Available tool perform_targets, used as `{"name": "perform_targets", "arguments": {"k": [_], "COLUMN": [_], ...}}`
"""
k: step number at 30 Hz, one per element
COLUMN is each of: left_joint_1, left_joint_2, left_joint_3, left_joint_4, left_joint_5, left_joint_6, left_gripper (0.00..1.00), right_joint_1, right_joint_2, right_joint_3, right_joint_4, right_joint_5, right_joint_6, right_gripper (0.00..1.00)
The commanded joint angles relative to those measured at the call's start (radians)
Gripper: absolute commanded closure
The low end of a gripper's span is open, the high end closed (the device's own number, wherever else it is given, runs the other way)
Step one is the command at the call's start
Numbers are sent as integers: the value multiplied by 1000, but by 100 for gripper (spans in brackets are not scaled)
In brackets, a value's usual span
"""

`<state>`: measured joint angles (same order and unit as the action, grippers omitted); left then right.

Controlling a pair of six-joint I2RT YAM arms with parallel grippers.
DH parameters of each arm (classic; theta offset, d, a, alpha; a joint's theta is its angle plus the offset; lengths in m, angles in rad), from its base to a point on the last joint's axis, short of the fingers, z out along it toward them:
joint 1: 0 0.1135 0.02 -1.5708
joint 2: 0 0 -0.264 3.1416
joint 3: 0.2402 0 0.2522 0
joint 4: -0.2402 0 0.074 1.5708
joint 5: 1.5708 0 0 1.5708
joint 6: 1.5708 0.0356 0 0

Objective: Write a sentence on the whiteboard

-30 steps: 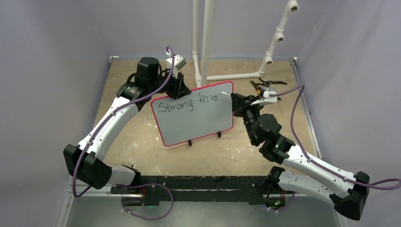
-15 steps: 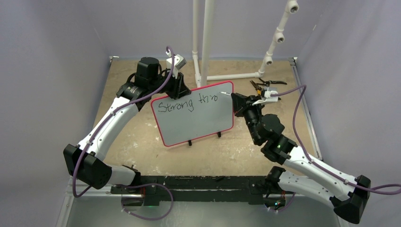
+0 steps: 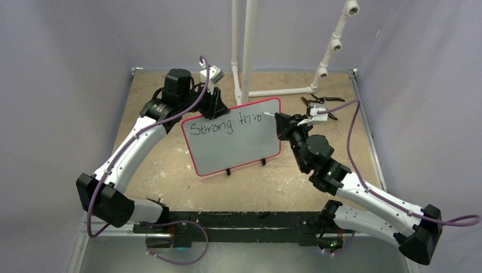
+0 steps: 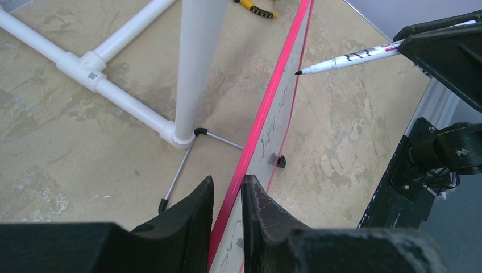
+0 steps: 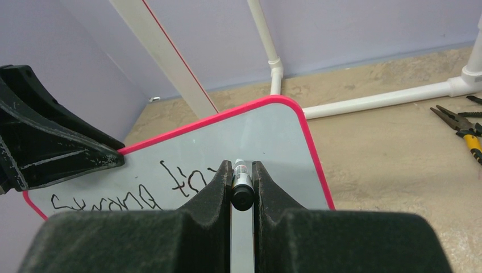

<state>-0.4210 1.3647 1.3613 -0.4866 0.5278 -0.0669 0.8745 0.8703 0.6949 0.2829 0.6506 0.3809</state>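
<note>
The whiteboard (image 3: 236, 145) stands tilted on its two black feet at the table's middle, its border red. Black writing (image 3: 224, 124) on its upper part reads "Strong thro". My left gripper (image 3: 218, 107) is shut on the board's top left edge; the red rim (image 4: 271, 108) runs between its fingers (image 4: 196, 207). My right gripper (image 3: 282, 122) is by the board's upper right and is shut on a black-and-white marker (image 5: 241, 186). The marker (image 4: 352, 58) points at the board just right of the last letter (image 5: 199, 177). Whether its tip touches, I cannot tell.
A white pipe frame (image 3: 245, 51) rises behind the board, with a base pipe (image 4: 108, 85) lying along the table. Pliers (image 3: 318, 101) lie at the back right. A thin wire stand leg (image 4: 181, 166) props the board from behind.
My right arm's wrist and forearm have shifted slightly left while the marker tip stays by the last letter. The writing and my left gripper look the same.
</note>
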Motion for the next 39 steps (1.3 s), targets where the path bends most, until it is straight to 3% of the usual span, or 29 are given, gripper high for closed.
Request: {"name": "perform_targets", "arguments": {"k": [1, 39], "left_joint_1": [-2, -2], "left_joint_2": [14, 27], "left_joint_3": [-10, 1], "left_joint_4": [-55, -47], "left_joint_5": [-9, -2], "left_joint_6": [-25, -22], "left_gripper": [100, 100], "right_joint_1": [-3, -3], "right_joint_2": [7, 44], "right_joint_3": [14, 22], "right_joint_4": [8, -77], "right_joint_5": [33, 106], "right_joint_6": [9, 49], "right_gripper": [100, 100]}}
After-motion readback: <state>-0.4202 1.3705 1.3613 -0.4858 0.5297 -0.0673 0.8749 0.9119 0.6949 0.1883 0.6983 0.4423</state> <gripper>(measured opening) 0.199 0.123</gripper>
